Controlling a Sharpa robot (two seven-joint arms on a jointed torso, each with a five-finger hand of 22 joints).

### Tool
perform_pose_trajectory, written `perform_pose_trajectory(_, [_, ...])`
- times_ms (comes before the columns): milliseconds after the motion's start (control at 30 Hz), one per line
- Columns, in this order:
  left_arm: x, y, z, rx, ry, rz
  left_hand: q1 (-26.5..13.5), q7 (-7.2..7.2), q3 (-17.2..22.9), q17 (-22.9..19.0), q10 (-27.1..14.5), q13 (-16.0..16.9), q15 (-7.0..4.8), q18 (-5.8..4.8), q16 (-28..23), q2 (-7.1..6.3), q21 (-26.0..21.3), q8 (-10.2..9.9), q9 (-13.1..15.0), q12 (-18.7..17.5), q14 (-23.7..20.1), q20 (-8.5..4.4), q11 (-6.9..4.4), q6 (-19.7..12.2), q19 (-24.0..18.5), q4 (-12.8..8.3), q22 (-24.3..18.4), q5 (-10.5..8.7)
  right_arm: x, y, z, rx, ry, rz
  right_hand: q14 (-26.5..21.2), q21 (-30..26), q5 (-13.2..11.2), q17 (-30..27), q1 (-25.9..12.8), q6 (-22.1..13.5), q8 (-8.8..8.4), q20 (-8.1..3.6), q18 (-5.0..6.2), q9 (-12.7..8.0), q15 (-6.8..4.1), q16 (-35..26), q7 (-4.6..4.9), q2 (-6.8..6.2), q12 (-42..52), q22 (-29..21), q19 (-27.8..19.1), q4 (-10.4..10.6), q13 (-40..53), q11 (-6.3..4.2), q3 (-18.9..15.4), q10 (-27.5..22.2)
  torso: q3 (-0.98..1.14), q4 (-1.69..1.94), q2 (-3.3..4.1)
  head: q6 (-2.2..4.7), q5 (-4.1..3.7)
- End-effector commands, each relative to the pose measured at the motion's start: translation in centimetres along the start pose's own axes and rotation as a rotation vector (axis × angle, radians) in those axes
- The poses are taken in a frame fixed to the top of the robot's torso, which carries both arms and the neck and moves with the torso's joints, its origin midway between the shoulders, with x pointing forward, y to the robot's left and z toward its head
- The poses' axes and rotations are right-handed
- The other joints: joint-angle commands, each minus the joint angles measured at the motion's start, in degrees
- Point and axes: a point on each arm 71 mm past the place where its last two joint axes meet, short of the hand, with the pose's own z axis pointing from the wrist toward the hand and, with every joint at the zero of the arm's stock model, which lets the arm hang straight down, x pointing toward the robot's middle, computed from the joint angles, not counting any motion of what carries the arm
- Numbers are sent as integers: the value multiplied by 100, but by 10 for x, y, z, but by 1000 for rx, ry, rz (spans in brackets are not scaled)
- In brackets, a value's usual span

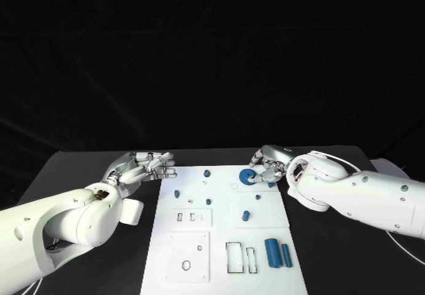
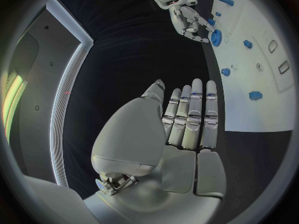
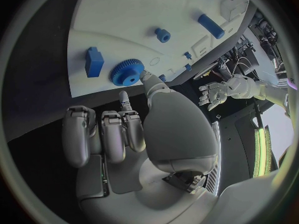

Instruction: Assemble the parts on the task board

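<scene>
Item: blue gear (image 1: 247, 177), at the far edge of the task board (image 1: 222, 252), under my right hand (image 1: 268, 167); fingertips touch its toothed rim, presumably to seat it, though whether I grip it I cannot tell. My left hand (image 1: 146, 167) waits flat, fingers straight, holding nothing, off the board. What lies beneath the gear is hidden.

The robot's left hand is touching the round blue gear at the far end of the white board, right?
Not quite: it is the right hand at the round blue gear, as the head view shows. The left hand is open beside the white board, holding nothing. The gear does sit at the board's far end.
</scene>
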Motion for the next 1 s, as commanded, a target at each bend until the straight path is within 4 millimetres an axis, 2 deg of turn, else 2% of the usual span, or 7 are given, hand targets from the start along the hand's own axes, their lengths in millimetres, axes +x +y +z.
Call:
perform_pose_trajectory(33, [3, -1, 0, 2, 26, -11, 38, 19, 30, 5, 13, 5, 6, 29, -20, -1, -37, -36, -6, -17, 17, -6, 30, 17, 27, -12, -6, 25, 5, 0, 1, 7, 41, -26, 561, 31, 15, 1384, 61, -35, 28, 2, -97, 10, 40, 39, 3, 5, 28, 381, 36, 44, 1131, 30, -11, 285, -1, -2, -6, -31, 8])
perform_pose_trajectory(167, [3, -1, 0, 5, 25, -10, 41, 19, 33, 6, 14, 6, 6, 29, -23, -1, -39, -38, -6, -21, 17, -5, 30, 18, 26, -13, -8, 25, 7, 1, 2, 3, 40, -33, 562, 32, 17, 1391, 60, -38, 35, 4, -97, 12, 42, 41, 4, 10, 24, 382, 36, 50, 1126, 32, -13, 280, -1, 7, -6, -49, -4])
perform_pose_trajectory(367, [3, -2, 0, 6, 24, -10, 45, 19, 36, 8, 16, 6, 6, 29, -28, 0, -41, -41, -5, -26, 17, -5, 30, 20, 26, -15, -10, 25, 8, 1, 5, 0, 34, -42, 563, 37, 21, 1396, 58, -41, 46, 6, -98, 14, 44, 44, 5, 18, 28, 390, 39, 59, 1130, 33, -16, 282, 1, -6, -8, -59, 22])
perform_pose_trajectory(633, [3, -1, 0, 5, 24, -10, 45, 19, 36, 8, 16, 6, 6, 29, -28, 0, -41, -41, -5, -26, 17, -5, 30, 20, 26, -15, -10, 25, 8, -1, 7, 3, 33, -47, 564, 40, 52, 1399, 80, -31, 91, 12, -98, 27, 48, 45, 4, 61, 29, 397, 39, 73, 1130, 34, -3, 278, 1, -2, -5, -61, 26])
perform_pose_trajectory(1000, [3, -1, 0, -1, 26, -25, 49, 20, 38, 10, 16, 5, 7, 30, -34, -4, -44, -48, -6, -37, 18, -4, 31, 18, 26, -17, -13, 24, 16, 4, 9, -20, 21, -107, 587, 149, 81, 1505, 86, 250, 324, -9, -130, 99, 7, 83, -73, 221, 136, 565, 119, 122, 1260, -27, 52, 387, 2, 3, -6, -89, 37])
